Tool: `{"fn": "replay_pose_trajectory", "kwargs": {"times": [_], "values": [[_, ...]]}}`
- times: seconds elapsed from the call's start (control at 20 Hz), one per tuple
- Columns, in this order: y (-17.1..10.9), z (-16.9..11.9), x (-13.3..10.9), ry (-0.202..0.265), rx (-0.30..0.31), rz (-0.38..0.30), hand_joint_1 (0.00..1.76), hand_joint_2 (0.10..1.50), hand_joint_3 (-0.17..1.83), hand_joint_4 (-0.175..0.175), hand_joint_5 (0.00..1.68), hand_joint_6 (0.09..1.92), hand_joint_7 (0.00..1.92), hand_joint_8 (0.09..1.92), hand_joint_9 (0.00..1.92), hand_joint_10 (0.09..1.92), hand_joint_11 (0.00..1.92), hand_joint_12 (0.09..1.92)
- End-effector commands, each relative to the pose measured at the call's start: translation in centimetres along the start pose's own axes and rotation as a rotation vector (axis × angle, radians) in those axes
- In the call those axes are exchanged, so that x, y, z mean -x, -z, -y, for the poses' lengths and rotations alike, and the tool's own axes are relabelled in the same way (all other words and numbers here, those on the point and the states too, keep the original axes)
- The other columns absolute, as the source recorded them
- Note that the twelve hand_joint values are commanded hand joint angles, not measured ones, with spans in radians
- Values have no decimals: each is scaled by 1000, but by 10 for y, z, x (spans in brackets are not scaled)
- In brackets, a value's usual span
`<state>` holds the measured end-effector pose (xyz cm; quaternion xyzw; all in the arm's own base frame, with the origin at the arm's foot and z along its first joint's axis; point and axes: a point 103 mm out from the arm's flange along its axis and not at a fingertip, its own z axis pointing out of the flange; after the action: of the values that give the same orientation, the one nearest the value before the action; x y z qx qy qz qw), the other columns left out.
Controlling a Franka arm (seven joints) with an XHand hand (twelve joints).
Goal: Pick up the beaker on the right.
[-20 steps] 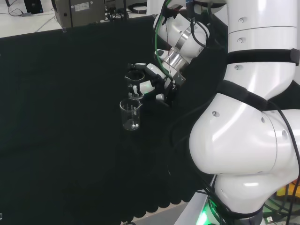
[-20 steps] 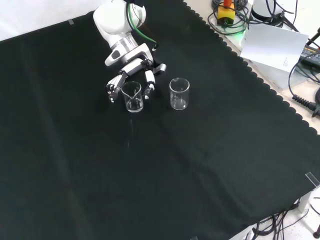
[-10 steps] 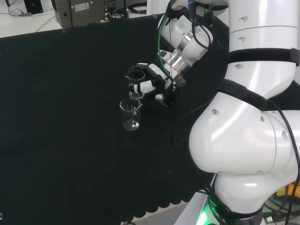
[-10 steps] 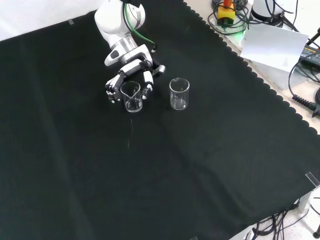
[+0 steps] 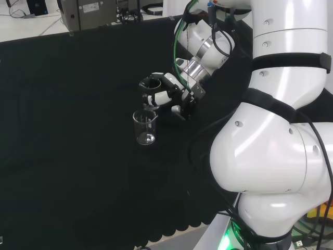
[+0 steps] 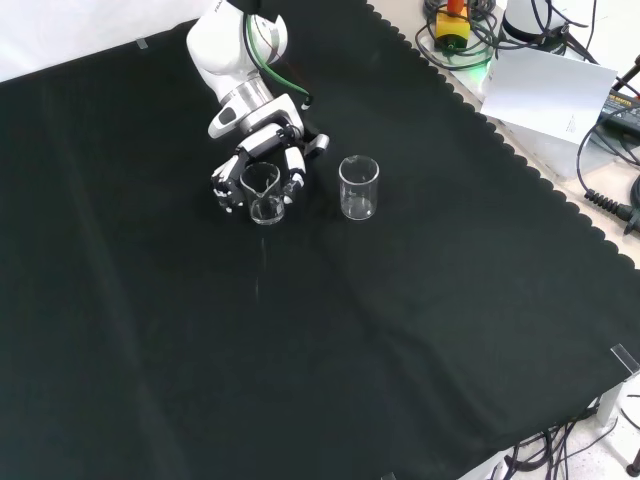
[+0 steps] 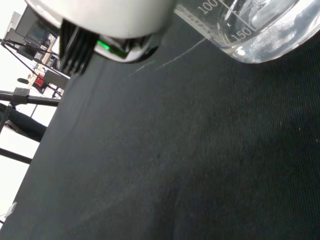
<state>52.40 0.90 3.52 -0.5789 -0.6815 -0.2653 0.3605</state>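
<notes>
Black cloth covers the desk [image 6: 420,330]; toward its far edge the robot hand [image 6: 262,165] curls around one beaker [image 6: 262,193], another beaker [image 6: 359,187] just beside.

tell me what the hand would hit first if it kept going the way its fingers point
Probably only the black cloth. The hand is curled around one clear glass beaker, fingers pointing down. The second clear glass beaker stands off to the side.

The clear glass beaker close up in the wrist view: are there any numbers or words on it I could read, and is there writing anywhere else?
"100" and "150": white scale marks on the clear glass beaker in the wrist view.
Grey box at the far edge of the black cloth in the head view: a white label, too small to read.
White sheet in the front view: a small mark, unreadable.
</notes>
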Motion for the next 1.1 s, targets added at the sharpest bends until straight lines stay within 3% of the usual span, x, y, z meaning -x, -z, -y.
{"fn": "replay_pose_trajectory", "kwargs": {"times": [0.05, 0.1, 0.2, 0.3, 0.4, 0.75, 0.9, 1.1], "values": [[7, 1, -9, -7, 109, 38, 1012, 713, 607, 51, 796, 982, 669, 783, 740, 626, 368, 1306], [10, 2, -14, -5, 152, 62, 1033, 783, 518, 105, 933, 941, 886, 745, 930, 596, 617, 1198], [19, 4, -27, 22, 208, 112, 1060, 848, 409, 157, 1073, 867, 1208, 599, 1246, 442, 1025, 960], [37, 4, -33, 44, 243, 158, 1084, 834, 392, 172, 1169, 749, 1455, 470, 1505, 305, 1316, 797], [54, 4, -37, 62, 248, 195, 1099, 793, 441, 175, 1216, 694, 1601, 371, 1674, 189, 1470, 691], [87, 13, -64, 129, 210, 356, 1113, 703, 597, 175, 1242, 709, 1705, 294, 1795, 87, 1550, 633], [102, 21, -74, 128, 177, 389, 1113, 701, 602, 175, 1242, 711, 1707, 293, 1796, 87, 1551, 633], [120, 36, -84, 116, 113, 438, 1098, 677, 732, 175, 1155, 919, 1672, 387, 1785, 87, 1513, 666]]}}
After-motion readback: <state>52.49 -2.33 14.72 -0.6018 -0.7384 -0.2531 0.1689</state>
